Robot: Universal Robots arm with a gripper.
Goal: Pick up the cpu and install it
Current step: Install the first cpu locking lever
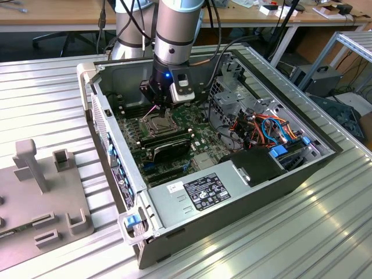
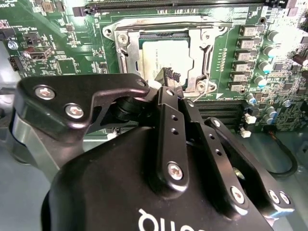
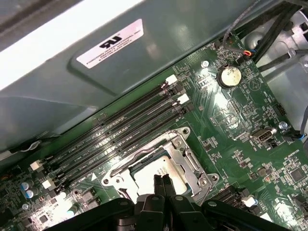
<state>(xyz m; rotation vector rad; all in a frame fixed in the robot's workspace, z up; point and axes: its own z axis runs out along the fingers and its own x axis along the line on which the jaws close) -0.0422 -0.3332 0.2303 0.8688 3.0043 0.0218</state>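
Directly below the black two-finger claw lies the small flat square silver-grey cpu, sitting flat inside the socket. In both wrist views the fingers are drawn together with just a thin slit between the tips, which sit over the cpu's metal top. Cannot tell whether the tips touch it. Second wrist view: claw tips over the cpu, nothing pinched between them.

Around the cpu, right at the claw tips: hinged bright metal socket frame, lying flat and framing the chip on all sides, a screw at each corner. A thin wire lever sits just beside the frame.

A bit past the frame: a row of long black memory slots with white end clips, parallel to one frame edge. All on the green motherboard. Farther out on the board, a round silver coin battery.

Beyond the slots: grey sheet-metal case wall with a white label.

Exterior view: the claw points straight down into the open grey computer case, which lies on a ribbed metal table. A grey power-supply box sits at the case end far from the claw. A grey fixture block stands outside the case, well apart from the claw.
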